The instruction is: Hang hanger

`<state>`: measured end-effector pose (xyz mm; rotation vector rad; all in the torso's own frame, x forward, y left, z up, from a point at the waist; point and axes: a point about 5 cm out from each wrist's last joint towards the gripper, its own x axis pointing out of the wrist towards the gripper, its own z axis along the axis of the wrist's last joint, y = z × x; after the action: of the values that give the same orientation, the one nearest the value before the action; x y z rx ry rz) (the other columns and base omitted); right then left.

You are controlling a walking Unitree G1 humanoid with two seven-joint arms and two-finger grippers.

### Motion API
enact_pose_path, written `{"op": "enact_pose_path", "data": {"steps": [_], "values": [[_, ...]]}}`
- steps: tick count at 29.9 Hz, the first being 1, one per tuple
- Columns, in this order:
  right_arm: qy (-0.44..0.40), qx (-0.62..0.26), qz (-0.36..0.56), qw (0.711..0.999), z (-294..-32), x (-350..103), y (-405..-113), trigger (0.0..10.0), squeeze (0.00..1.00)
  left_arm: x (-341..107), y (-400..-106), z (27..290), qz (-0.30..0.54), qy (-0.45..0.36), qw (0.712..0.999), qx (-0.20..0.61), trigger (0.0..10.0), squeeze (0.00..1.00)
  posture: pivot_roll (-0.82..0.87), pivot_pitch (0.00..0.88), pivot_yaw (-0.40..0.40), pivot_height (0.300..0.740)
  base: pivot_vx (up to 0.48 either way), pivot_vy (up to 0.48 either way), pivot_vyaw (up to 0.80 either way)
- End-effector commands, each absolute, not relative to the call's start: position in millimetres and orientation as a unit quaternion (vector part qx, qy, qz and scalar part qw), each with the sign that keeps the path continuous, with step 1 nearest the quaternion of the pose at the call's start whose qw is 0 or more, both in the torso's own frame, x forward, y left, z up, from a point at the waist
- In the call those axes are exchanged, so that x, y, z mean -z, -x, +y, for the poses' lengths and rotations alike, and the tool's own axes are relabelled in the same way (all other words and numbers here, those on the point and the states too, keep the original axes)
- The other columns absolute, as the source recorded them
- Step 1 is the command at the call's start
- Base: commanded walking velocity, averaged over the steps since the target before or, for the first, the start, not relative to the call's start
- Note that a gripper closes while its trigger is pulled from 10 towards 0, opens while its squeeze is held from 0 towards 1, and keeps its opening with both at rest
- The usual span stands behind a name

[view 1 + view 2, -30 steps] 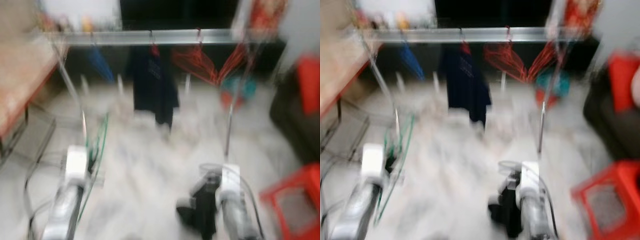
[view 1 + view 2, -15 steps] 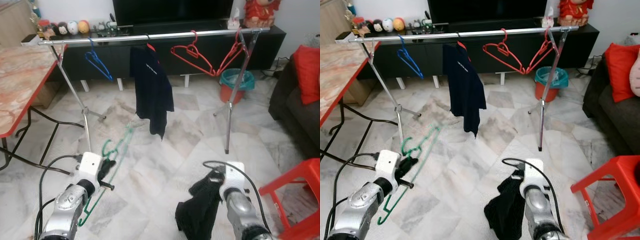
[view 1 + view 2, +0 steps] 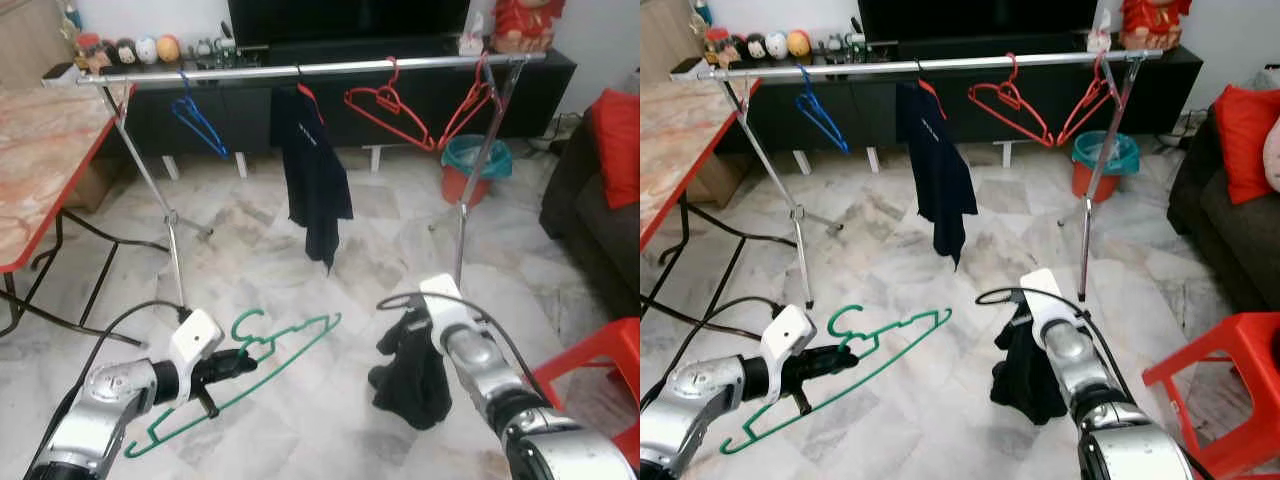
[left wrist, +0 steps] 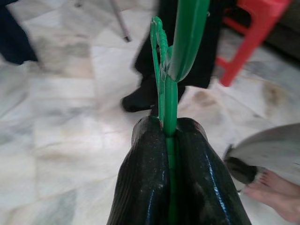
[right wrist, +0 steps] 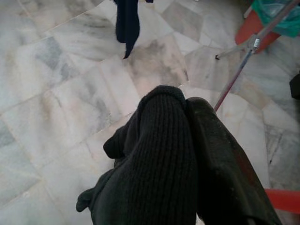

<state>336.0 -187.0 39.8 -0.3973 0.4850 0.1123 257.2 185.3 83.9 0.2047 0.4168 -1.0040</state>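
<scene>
Left wrist view gives me my left gripper (image 4: 168,140) pinching the green hanger (image 3: 262,362), well short of the clothes rail (image 3: 300,70). Head views add my right gripper (image 3: 1035,330) clamped on a black garment (image 3: 412,370).

The right gripper's fingers (image 5: 220,178) are mostly wrapped in the black garment (image 3: 415,365), probably closed on it. At 3 o'clock the stool (image 3: 600,375) and sofa (image 3: 590,210) run off frame; at 9 o'clock, the table (image 3: 40,150).
</scene>
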Motion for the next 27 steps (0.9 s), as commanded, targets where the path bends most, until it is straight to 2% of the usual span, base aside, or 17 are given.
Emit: {"op": "enact_pose_path", "data": {"steps": [1, 11, 17, 27], "values": [[0.195, -0.067, 0.230, 0.951, -180, -48, -343, 10.0, 0.00, -91, -257, 180, 0.194, -0.102, 0.837, 0.501, 10.0, 0.00, -0.04, 0.000, 0.020, 0.740, 0.000, 0.000, 0.00], [0.210, -0.095, 0.210, 0.950, -165, -67, -358, 10.0, 0.00, -104, -259, 158, 0.175, -0.090, 0.807, 0.557, 10.0, 0.00, -0.05, 0.000, 0.026, 0.740, 0.000, 0.000, 0.00], [0.223, -0.081, 0.211, 0.948, -159, -80, -368, 10.0, 0.00, -114, -255, 151, 0.193, -0.088, 0.767, 0.606, 10.0, 0.00, -0.04, 0.000, 0.024, 0.740, 0.000, 0.000, 0.00], [0.212, -0.083, 0.203, 0.952, -151, -92, -376, 10.0, 0.00, -112, -261, 146, 0.203, -0.094, 0.781, 0.583, 10.0, 0.00, -0.04, 0.000, 0.029, 0.740, 0.000, 0.000, 0.00]]}}
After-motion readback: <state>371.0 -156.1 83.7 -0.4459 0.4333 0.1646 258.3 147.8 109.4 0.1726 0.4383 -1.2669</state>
